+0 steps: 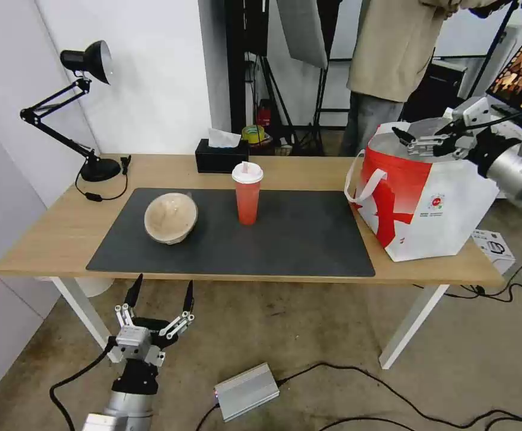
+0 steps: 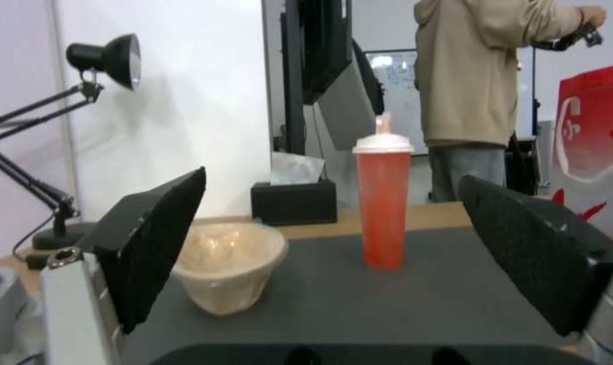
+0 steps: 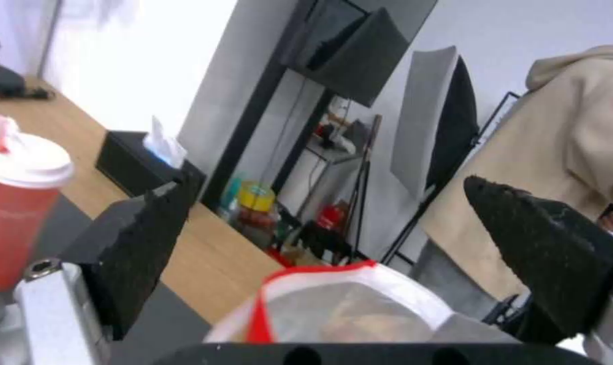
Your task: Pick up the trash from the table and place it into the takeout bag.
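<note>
One beige bowl (image 1: 171, 217), one red cup (image 1: 247, 193), one takeout bag (image 1: 425, 197), both grippers' jaws apart.

On the surface (image 1: 63, 233) lies a mat (image 1: 297, 239), taking up its middle. The lidded bowl (image 1: 170, 217) sits on the mat toward 9 o'clock, upright. The drink cup (image 1: 247, 193) stands upright on the mat just right of the bowl, near 12 o'clock. Behind the cup, off the mat at the surface's far edge, sits the tissue box (image 1: 221, 154). The desk lamp (image 1: 84, 108) stands at 10 o'clock, in the far left corner. The takeout bag (image 1: 428, 206) stands at 3 o'clock on the right end, just off the mat's edge. The right gripper (image 1: 419, 140) hangs over the bag's open mouth. The left gripper (image 1: 159, 296) sits at 7 o'clock, below the near edge.
</note>
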